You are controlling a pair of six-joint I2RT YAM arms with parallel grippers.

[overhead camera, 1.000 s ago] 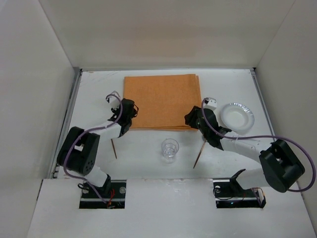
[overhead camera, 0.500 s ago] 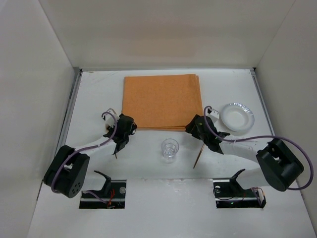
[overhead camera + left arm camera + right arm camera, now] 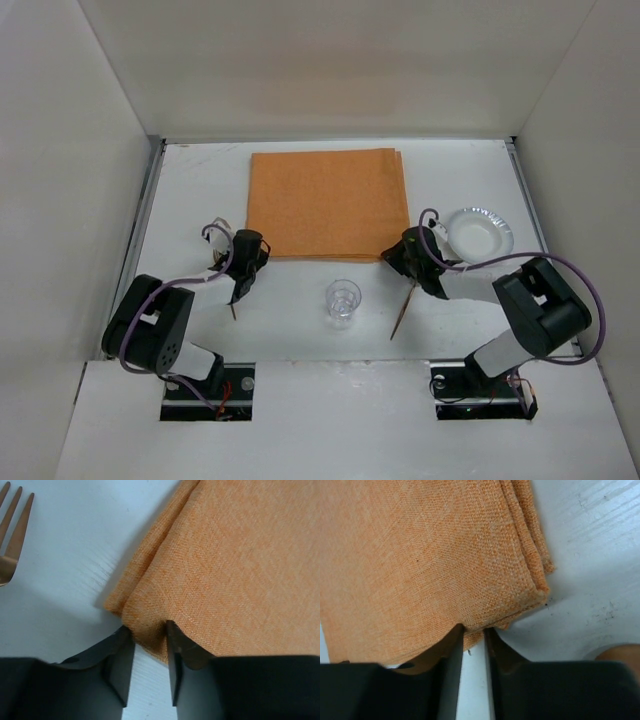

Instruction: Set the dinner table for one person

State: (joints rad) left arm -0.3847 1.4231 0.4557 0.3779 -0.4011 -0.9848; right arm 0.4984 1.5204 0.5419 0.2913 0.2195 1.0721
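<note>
Clenching the left pincer (image 3: 149, 632) on the near-left corner of the orange placemat (image 3: 330, 205), pinching the folded cloth between two dark fingers. Doing the same with the right pincer (image 3: 474, 630) at the near-right corner, jaws drawn narrow around the stacked edges there (several layers on show at that corner, so most likely folded). Gripping both near corners at once, probably to keep the cloth square while dragging or unfolding it toward the diner's place; taking one corner alone would risk skewing it. Working low against the surface (image 3: 190, 190), since a thin cloth lying flat offers only its edge to bite on.

Leaving the other pieces waiting around the cloth:
- a copper fork (image 3: 6, 567) lying just beside the left pincer on its outer side
- a clear glass (image 3: 343, 300) standing near the front between the two arms
- a slim copper utensil (image 3: 402, 312) lying just beside the right pincer (knife or spoon, too slender to tell)
- a white plate (image 3: 480, 236) sitting to the right of the placemat, apart from it

Judging the placemat step to be in hand, with plate, glass and cutlery not yet set on or around it.

Finding the surface directly beneath both pincers: showing white past the fingertips in both wrist views, spreading out on every side of the placemat, edged by thin metal rails left and right. Unable to tell from these views whether the fingertips are touching it or hovering just above.
</note>
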